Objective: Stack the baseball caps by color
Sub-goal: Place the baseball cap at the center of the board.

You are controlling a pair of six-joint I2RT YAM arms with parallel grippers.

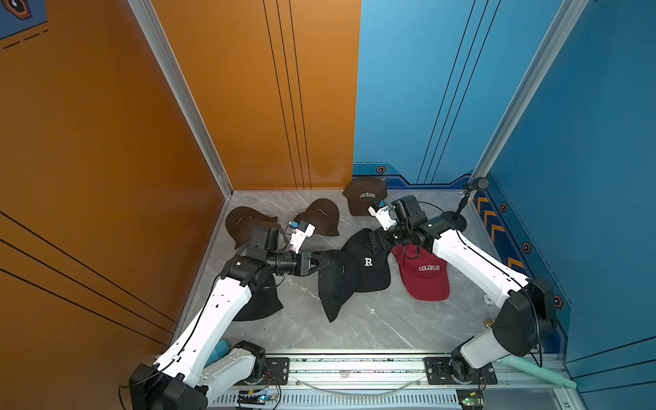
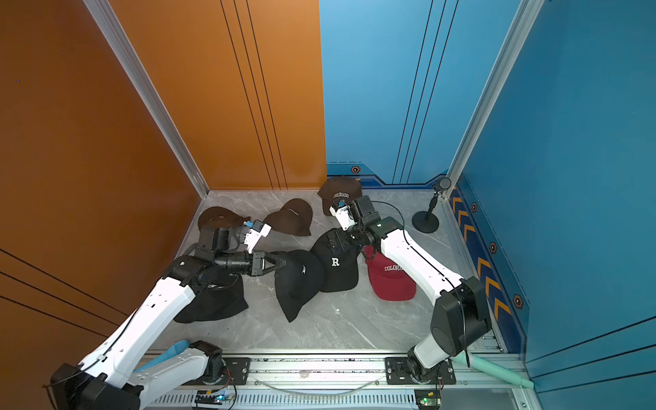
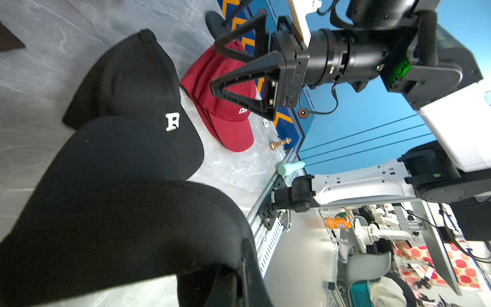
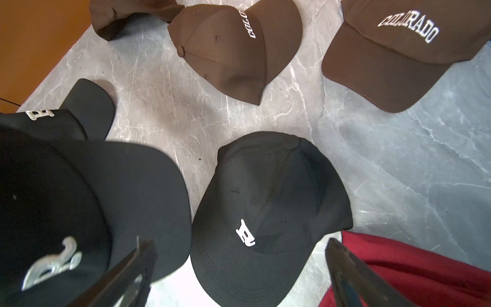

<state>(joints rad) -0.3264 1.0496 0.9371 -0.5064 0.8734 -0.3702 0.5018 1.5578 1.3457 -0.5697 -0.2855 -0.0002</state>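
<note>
Left end effector (image 1: pixel 320 263) clamped on the rear edge of a black cap (image 1: pixel 337 284); cap's brim points right, away from the grip, near corner low over the tabletop (image 1: pixel 372 319); cannot tell if it touches. Target looks like the black "R" cap (image 1: pixel 369 264): just right of the held cap, edges overlapping in both top views, but brim pointing nearward; so the coming move is probably a short shift right plus a large yaw to line up the brims. Right end effector (image 3: pixel 214 67) spread wide, empty, hanging over the "R" cap's crown; nearer that cap, but in the way of a drop. Third black cap (image 1: pixel 264 301) sits under the left arm (image 1: pixel 213 309); red caps (image 1: pixel 426 280) look piled, right of the "R" cap.
</note>
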